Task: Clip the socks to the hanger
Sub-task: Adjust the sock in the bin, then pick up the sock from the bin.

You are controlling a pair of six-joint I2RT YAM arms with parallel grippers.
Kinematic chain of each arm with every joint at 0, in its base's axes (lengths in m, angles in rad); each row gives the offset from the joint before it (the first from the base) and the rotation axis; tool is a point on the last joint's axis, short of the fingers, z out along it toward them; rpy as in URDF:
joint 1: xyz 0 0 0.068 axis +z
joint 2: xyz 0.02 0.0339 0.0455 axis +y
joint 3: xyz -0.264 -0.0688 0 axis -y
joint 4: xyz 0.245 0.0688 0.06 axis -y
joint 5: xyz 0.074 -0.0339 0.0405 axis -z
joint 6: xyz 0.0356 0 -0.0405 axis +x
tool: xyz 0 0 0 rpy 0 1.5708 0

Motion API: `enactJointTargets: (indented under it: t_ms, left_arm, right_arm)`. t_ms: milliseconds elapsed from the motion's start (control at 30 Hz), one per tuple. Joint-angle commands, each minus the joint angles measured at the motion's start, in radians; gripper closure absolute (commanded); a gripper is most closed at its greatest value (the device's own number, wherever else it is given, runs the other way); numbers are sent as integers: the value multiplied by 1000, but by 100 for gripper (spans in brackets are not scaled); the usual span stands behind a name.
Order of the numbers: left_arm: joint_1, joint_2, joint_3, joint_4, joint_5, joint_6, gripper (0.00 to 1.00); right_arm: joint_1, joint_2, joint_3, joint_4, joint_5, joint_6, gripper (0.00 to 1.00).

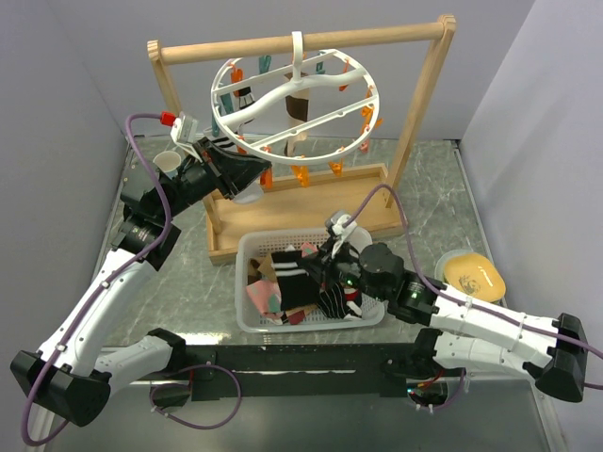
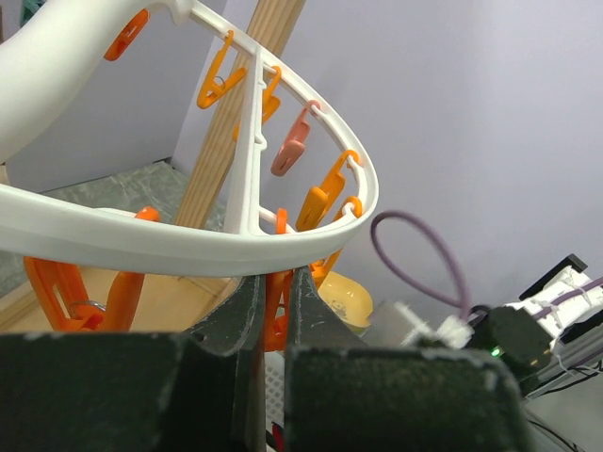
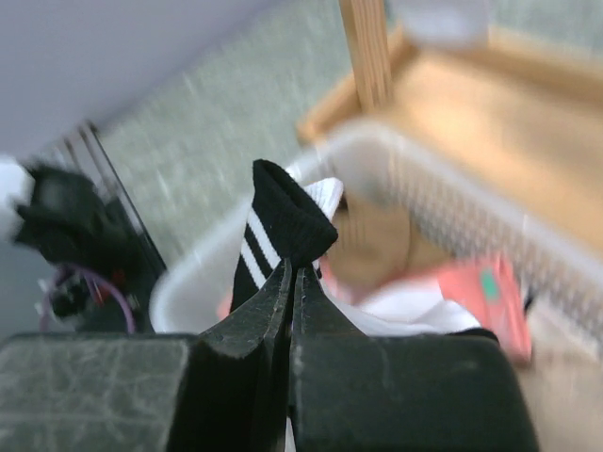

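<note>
Right pincer pinches the sock, likely light and limp, at its fold; left pincer squeezes a peg.

Plain pale lavender walls fill the upper left and upper right of the top view. A grey-green marbled table spans the middle under soft, even light, with a light wooden frame standing at upper centre and a black strip along the bottom.
</note>
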Motion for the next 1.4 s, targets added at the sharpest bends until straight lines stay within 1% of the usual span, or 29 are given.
enactJointTargets:
  t_ms: [0,167,333,367,433,467,533,567,667,833,900,933,1067,1133,1200,1233,1267,1367]
  left_arm:
    - [-4,-32,-13,-15,92,-20,99]
    - [-4,-35,-15,-12,89,-26,99]
    - [-1,-33,-13,-9,87,-26,99]
    - [-1,-33,-13,-8,89,-27,99]
    - [1,-32,-13,-8,89,-31,99]
    - [1,-30,-12,-9,89,-28,99]
    - [2,-33,-13,-11,87,-27,99]
    - [2,-33,-13,-11,87,-27,99]
    - [4,-37,-21,-6,87,-32,99]
    - [5,-37,-15,-12,89,-31,99]
    - [5,-38,-15,-15,89,-31,99]
    - [5,-38,-15,-16,89,-31,99]
    - [5,-40,-24,-9,92,-37,99]
    - [5,-43,-27,-9,92,-38,99]
    - [5,-44,-27,-12,92,-37,99]
    - [5,-43,-28,-12,93,-37,99]
    - [5,-44,-30,-12,93,-38,99]
    - [5,-43,-27,-15,93,-38,99]
  right_arm:
    - [6,8,-81,-44,-2,87,100]
    - [7,112,-141,7,-19,126,100]
    - [4,190,-152,47,-14,144,100]
    - [6,207,-147,47,1,150,95]
    - [4,218,-142,57,12,155,90]
    - [1,225,-139,63,11,155,79]
    - [-2,232,-133,74,7,158,74]
    - [-2,236,-127,79,4,163,67]
    - [-3,245,-124,93,1,169,57]
    - [-5,262,-124,109,4,181,56]
    - [-5,262,-122,114,10,186,58]
    - [-3,259,-122,116,17,186,59]
    - [-5,227,-133,136,70,196,69]
    - [-3,212,-138,157,86,199,71]
    - [-3,212,-138,157,96,196,71]
    - [-2,218,-133,154,101,190,69]
    - [-2,224,-132,152,103,187,63]
    - [-3,248,-130,162,106,187,63]
